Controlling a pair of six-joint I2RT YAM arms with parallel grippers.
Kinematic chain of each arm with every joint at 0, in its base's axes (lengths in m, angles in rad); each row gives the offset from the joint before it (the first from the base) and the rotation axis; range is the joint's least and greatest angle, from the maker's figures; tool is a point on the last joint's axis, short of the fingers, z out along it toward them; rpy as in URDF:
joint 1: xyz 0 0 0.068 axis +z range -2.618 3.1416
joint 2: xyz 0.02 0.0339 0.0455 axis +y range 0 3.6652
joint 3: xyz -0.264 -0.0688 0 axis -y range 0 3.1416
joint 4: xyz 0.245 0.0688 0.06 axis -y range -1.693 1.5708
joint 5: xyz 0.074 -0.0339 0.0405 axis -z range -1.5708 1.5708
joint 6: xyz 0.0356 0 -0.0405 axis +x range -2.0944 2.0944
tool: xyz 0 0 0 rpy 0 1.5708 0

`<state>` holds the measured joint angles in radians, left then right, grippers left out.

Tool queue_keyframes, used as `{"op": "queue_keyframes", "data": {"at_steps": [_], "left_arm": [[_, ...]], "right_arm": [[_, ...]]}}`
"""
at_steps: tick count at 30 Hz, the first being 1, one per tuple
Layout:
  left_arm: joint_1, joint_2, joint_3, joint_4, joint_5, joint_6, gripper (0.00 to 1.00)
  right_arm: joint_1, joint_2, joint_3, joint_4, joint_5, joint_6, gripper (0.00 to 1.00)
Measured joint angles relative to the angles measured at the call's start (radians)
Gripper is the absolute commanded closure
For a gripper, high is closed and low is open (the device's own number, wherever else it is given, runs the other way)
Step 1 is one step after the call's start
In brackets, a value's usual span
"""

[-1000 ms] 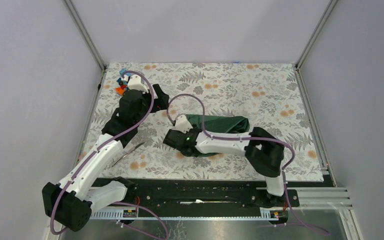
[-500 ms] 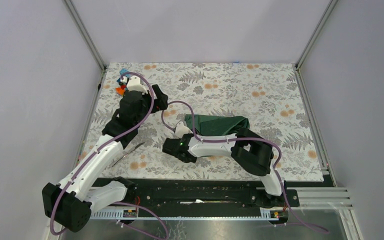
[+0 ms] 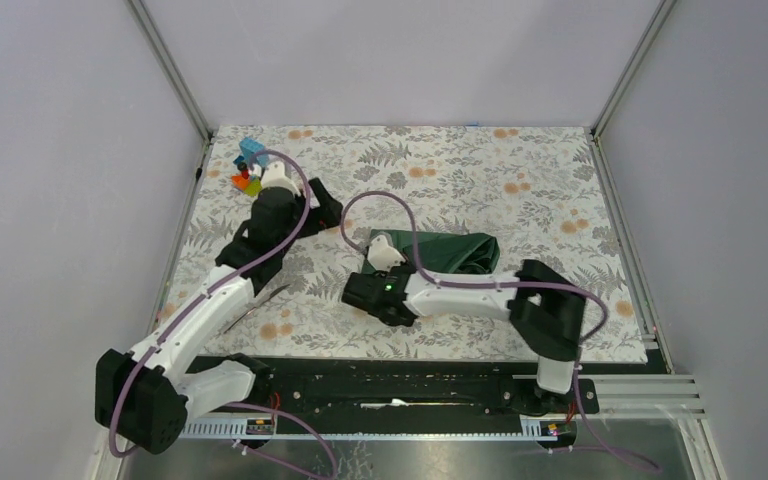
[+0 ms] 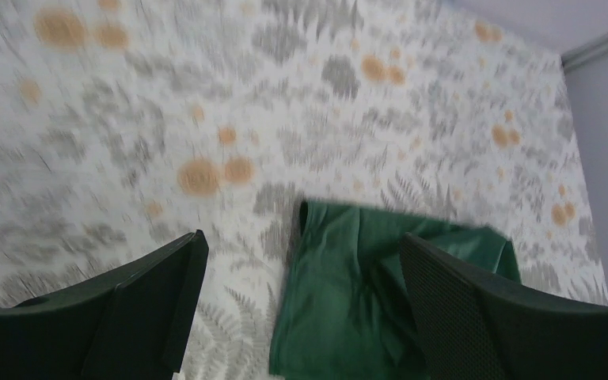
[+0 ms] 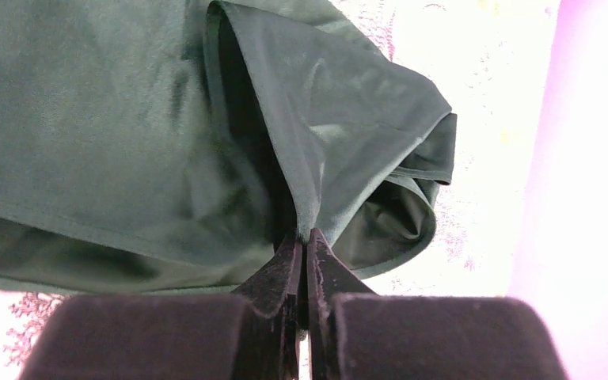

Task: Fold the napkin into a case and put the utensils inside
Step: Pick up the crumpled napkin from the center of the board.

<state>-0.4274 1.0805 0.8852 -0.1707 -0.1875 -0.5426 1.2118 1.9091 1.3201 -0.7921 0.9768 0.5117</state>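
Here right claw point(image 5: 307, 237) pinches napkin point(image 5: 87, 142); left claw point(image 4: 301, 245) gapes.

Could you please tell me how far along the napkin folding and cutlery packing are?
Done: the napkin is folded into a rough oblong, not yet a neat case. In hand: the right jaws are shut on a raised fold of it; the left jaws stand open and empty. Left: finishing the case, then putting in the cutlery; one piece lies out on the table.

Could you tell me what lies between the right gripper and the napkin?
Nothing: the right wrist view shows the right gripper shut on a fold of the napkin.
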Motion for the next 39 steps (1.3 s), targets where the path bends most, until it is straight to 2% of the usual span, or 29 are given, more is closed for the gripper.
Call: {"op": "queue_keyframes", "data": {"at_steps": [3,7,11,14,17,23,25,31,36,39], "left_arm": [[0.012,0.021,-0.111,0.012,0.094,-0.093,0.13],[0.002,0.096,-0.27,0.006,0.284,-0.174,0.12],[-0.159,0.083,-0.325,0.005,0.339,-0.16,0.09],[-0.3,0.057,-0.315,0.037,0.331,-0.127,0.18],[-0.41,0.085,-0.29,0.056,0.262,-0.084,0.21],[-0.603,0.278,-0.171,0.049,0.058,0.021,0.16],[-0.649,0.342,-0.124,0.053,0.009,0.049,0.2],[-0.679,0.489,-0.001,0.078,-0.126,0.079,0.38],[-0.677,0.544,0.009,0.096,-0.204,0.075,0.45],[-0.677,0.546,0.0,0.119,-0.231,0.074,0.44]], "right_arm": [[-0.01,-0.137,-0.094,0.071,-0.033,-0.006,1.0],[-0.093,-0.372,-0.273,0.224,-0.19,-0.028,1.0],[-0.237,-0.542,-0.409,0.36,-0.385,-0.032,1.0],[-0.316,-0.629,-0.476,0.419,-0.51,-0.032,1.0],[-0.36,-0.674,-0.501,0.452,-0.594,-0.033,1.0],[-0.433,-0.733,-0.527,0.486,-0.725,-0.032,1.0],[-0.455,-0.752,-0.529,0.491,-0.754,-0.032,1.0],[-0.469,-0.808,-0.528,0.486,-0.797,-0.032,1.0],[-0.476,-0.849,-0.528,0.462,-0.805,-0.033,1.0],[-0.481,-0.874,-0.525,0.44,-0.805,-0.033,1.0]]}}
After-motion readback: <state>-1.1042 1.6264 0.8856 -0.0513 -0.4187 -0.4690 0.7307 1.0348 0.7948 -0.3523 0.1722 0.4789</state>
